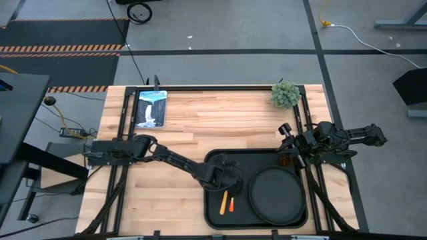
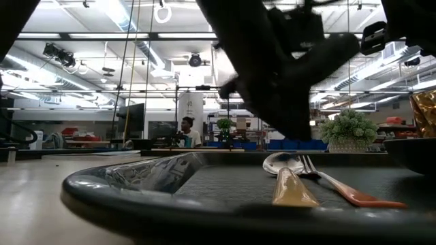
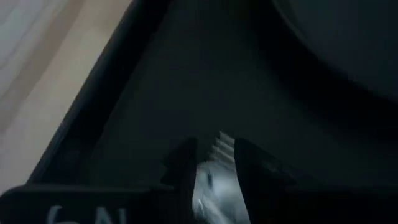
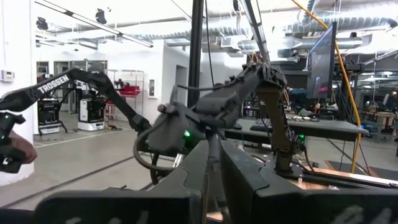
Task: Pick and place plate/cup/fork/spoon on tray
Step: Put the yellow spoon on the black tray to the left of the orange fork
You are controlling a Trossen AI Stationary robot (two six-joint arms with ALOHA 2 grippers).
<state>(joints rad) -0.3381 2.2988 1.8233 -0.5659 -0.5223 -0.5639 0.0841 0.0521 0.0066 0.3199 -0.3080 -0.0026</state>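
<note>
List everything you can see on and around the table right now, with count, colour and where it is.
Tray: one, black, near table edge.
Plate: one, black, on the tray's right part.
Spoon: one, yellow-orange handle, on the tray.
Fork: one, orange-red handle, beside the spoon.
Cup: one, amber, at the tray's far right corner.
Plant: one, green, far right corner.
Picture card: one, blue-white, far left.
Person: one, distant background.
Left gripper: over the tray.
Right gripper: near the cup.

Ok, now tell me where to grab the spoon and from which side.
Probably its yellow-orange handle, mid-length, straight down from above, pinching across its width: the spoon lies flat on the tray, and the fork sits close alongside, leaving little room. The left gripper hangs above their heads; the right gripper waits at the tray's far right corner.
</note>
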